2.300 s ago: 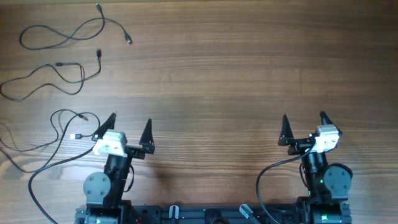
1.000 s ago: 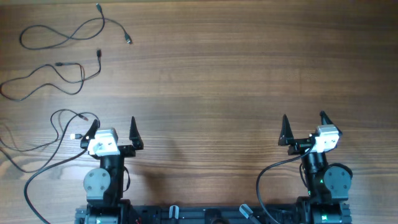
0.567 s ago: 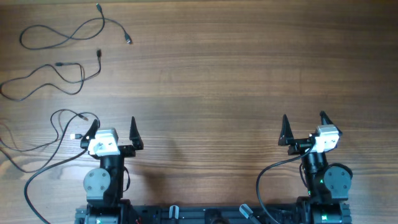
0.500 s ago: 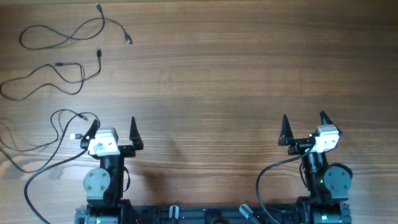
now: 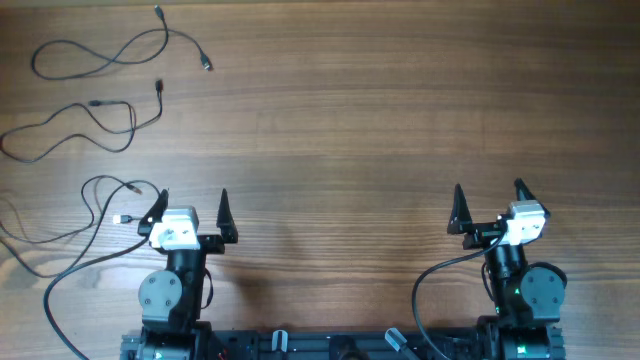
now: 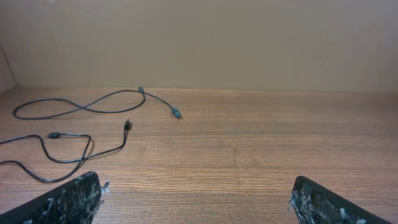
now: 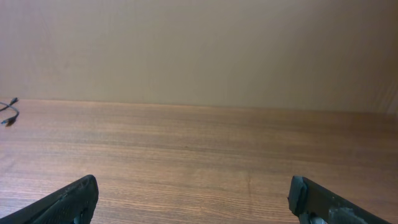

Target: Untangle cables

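Three thin dark cables lie apart on the wooden table's left side in the overhead view: a far cable (image 5: 206, 63), a middle cable (image 5: 158, 90), and a near cable (image 5: 122, 217) whose silvery plug lies just left of my left gripper (image 5: 192, 198). That gripper is open and empty. The left wrist view shows the far cable (image 6: 176, 114) and middle cable (image 6: 126, 127) ahead of the open jaws (image 6: 196, 186). My right gripper (image 5: 488, 188) is open and empty at the right, also seen in its wrist view (image 7: 193, 183). Cable ends (image 7: 7, 112) show far left there.
A thicker black wire (image 5: 50, 290) runs from the left arm's base along the table's front left, crossing the near cable's loop. Another arm wire (image 5: 420, 285) curves beside the right base. A plain wall (image 6: 199, 37) stands behind the table.
My left gripper has shifted slightly right since half a second ago, after moving left earlier. The right arm and the cables have not moved.
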Action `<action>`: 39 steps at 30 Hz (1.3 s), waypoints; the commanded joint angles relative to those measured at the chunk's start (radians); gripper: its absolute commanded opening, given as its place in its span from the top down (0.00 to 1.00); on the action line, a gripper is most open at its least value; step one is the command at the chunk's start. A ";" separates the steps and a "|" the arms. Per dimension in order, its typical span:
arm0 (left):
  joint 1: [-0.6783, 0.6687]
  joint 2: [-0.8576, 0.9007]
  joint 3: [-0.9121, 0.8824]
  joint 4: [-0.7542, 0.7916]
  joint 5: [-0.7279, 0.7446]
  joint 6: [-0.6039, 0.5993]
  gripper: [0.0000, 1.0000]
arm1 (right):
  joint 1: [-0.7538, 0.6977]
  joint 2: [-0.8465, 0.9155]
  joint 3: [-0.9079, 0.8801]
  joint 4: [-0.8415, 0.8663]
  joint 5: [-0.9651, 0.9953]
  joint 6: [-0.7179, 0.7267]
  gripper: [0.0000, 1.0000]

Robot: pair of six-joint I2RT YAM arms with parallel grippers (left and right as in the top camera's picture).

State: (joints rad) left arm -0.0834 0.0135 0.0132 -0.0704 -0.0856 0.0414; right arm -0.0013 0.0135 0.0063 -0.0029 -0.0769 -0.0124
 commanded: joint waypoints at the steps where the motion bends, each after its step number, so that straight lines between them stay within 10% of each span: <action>1: -0.003 -0.011 -0.008 0.006 -0.017 0.015 0.00 | 0.004 -0.010 -0.001 0.003 0.018 0.013 0.00; 39: 0.069 -0.011 -0.008 0.003 0.006 0.007 0.00 | 0.004 -0.010 -0.001 0.003 0.018 0.013 0.00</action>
State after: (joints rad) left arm -0.0227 0.0135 0.0132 -0.0708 -0.0818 0.0410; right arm -0.0013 0.0135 0.0063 -0.0029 -0.0769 -0.0124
